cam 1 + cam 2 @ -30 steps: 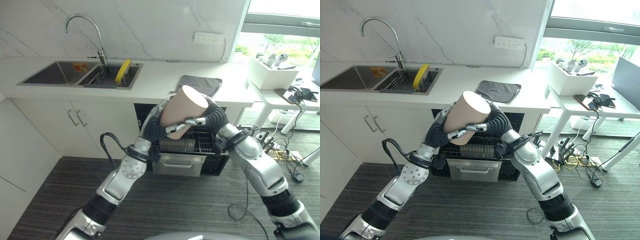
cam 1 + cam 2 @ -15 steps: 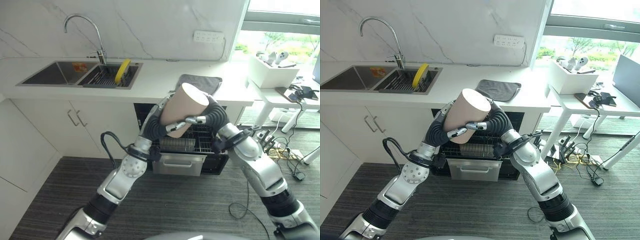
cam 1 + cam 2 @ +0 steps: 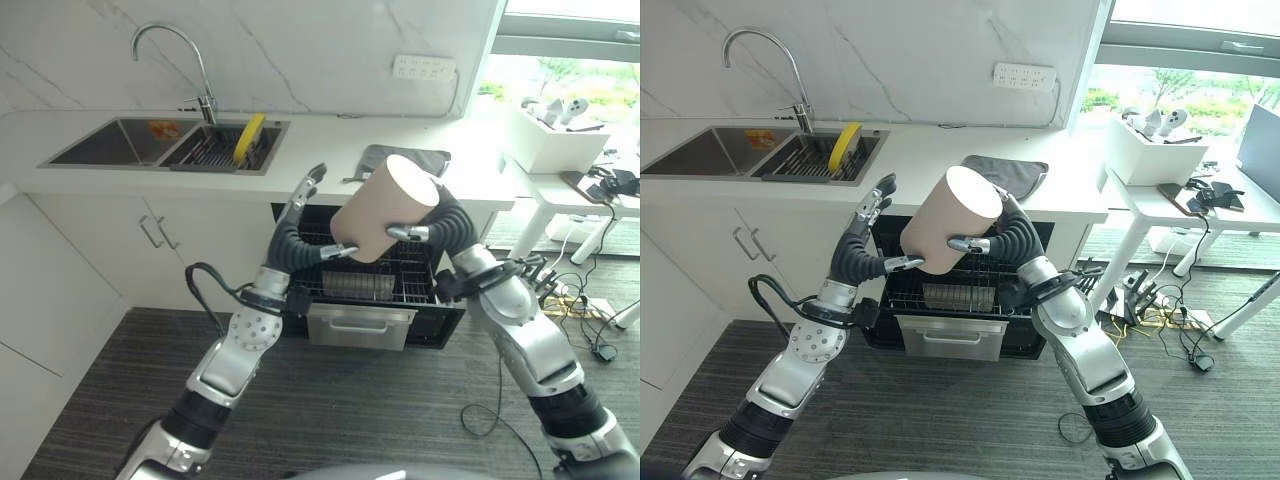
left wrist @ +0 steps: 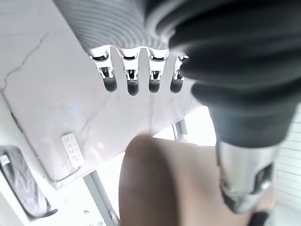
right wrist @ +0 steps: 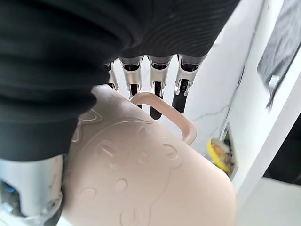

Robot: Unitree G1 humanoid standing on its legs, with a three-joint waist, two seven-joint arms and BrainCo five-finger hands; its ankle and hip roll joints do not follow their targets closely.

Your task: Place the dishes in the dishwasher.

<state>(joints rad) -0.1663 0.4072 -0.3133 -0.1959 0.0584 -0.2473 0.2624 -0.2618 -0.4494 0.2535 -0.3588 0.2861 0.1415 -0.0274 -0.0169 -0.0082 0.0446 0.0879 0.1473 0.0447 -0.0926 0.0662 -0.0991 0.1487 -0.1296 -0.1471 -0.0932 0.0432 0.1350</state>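
Beige and matte, the mug (image 3: 384,208) hangs tilted, base up, above the open dishwasher (image 3: 372,290), in front of the counter (image 3: 310,160). On the left, the left hand (image 3: 300,220) has come away since a second ago: its fingers (image 4: 133,80) are straight and spread, only the thumb near the mug's side. The right hand (image 3: 1002,235) is curled round the mug and carries it alone. Its wrist view shows what the head views hide: a loop handle (image 5: 162,110) threaded by the fingers (image 5: 181,92), and raised animal-face shapes moulded into the wall. Behind, a yellow plate (image 3: 246,138) stands in the sink rack.
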